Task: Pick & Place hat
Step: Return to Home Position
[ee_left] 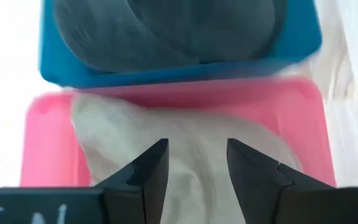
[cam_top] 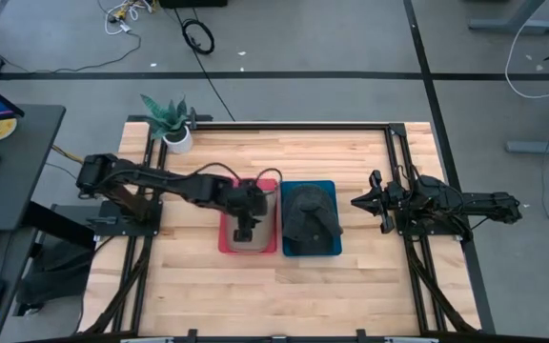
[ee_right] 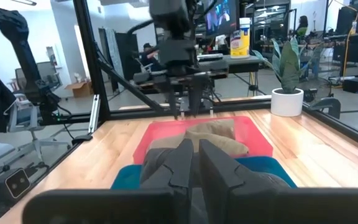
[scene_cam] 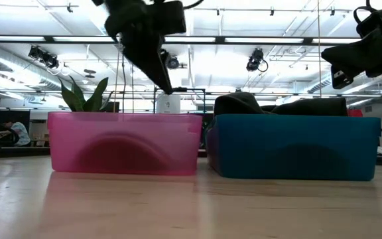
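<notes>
Directly beneath the spread, empty left pincer (ee_left: 197, 144) lies the crumpled tan cloth cap (ee_left: 117, 130), seemingly untouched; the right arm (cam_top: 446, 203) waits well apart.

Bright room, long ceiling lights (scene_cam: 290, 40) glowing white overhead, soft shine on the table (scene_cam: 178, 206), white glare beside the pink bin (ee_left: 48, 143) in left wrist view.
</notes>
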`<act>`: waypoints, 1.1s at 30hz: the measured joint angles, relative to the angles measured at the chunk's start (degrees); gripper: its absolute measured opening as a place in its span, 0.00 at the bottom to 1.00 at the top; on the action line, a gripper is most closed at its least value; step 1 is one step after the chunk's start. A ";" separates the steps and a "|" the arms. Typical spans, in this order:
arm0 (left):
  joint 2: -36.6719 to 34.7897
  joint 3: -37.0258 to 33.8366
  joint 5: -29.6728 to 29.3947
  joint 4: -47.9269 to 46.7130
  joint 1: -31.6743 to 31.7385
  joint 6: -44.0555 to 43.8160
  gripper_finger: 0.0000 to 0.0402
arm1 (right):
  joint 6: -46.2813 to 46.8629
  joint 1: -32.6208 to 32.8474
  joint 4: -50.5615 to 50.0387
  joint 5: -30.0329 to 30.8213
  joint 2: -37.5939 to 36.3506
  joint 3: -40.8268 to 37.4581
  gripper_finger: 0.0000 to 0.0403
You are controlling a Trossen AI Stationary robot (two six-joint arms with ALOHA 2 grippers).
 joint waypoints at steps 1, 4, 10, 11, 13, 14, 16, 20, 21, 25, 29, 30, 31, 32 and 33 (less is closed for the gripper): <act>-1.38 -1.85 0.21 3.07 0.53 0.00 0.41 | 0.00 0.00 0.04 -0.02 0.00 0.00 0.08; -7.39 -10.26 3.34 13.33 2.74 0.59 0.41 | 0.01 -0.01 0.14 -0.01 0.00 0.00 0.08; -21.54 -27.54 9.21 30.53 6.86 2.86 0.41 | -0.01 0.01 0.10 -0.03 0.00 0.00 0.08; -24.05 -29.97 8.57 31.75 7.16 2.84 0.41 | -0.01 0.01 0.10 0.00 0.00 0.00 0.08; -28.71 -34.08 6.99 33.95 7.61 2.72 0.41 | -0.01 -0.01 0.10 -0.03 0.00 0.00 0.08; -31.24 -36.22 6.11 34.81 7.62 2.39 0.41 | -0.01 -0.01 0.08 -0.02 0.00 0.00 0.08; -36.18 -39.62 4.73 37.40 7.62 1.90 0.41 | -0.01 0.01 0.08 -0.03 0.00 0.00 0.08; -46.27 -45.64 2.85 38.30 7.41 0.51 0.41 | -0.01 0.01 0.07 -0.04 0.00 0.00 0.08; -48.61 -46.75 1.97 38.77 7.22 0.16 0.41 | 0.00 0.01 0.08 -0.01 0.00 0.00 0.08; -57.89 -50.70 -2.59 39.93 4.78 -0.02 0.41 | 0.01 0.01 0.05 -0.01 0.00 0.00 0.08; -66.39 -53.59 -7.89 39.75 1.80 0.04 0.41 | -0.01 0.01 0.08 -0.01 0.00 0.00 0.08; -68.42 -54.35 -8.46 39.66 1.36 0.22 0.41 | 0.01 0.01 0.12 -0.01 0.00 0.00 0.08; -70.42 -55.06 -8.46 39.70 1.11 0.22 0.41 | 0.01 0.01 0.18 -0.01 0.00 0.00 0.08; -72.38 -55.86 -8.27 39.65 0.94 0.20 0.41 | 0.00 0.01 0.21 -0.02 0.00 0.00 0.08; -74.21 -56.65 -7.42 39.51 0.82 0.15 0.41 | -0.01 0.01 0.21 -0.01 0.00 0.00 0.08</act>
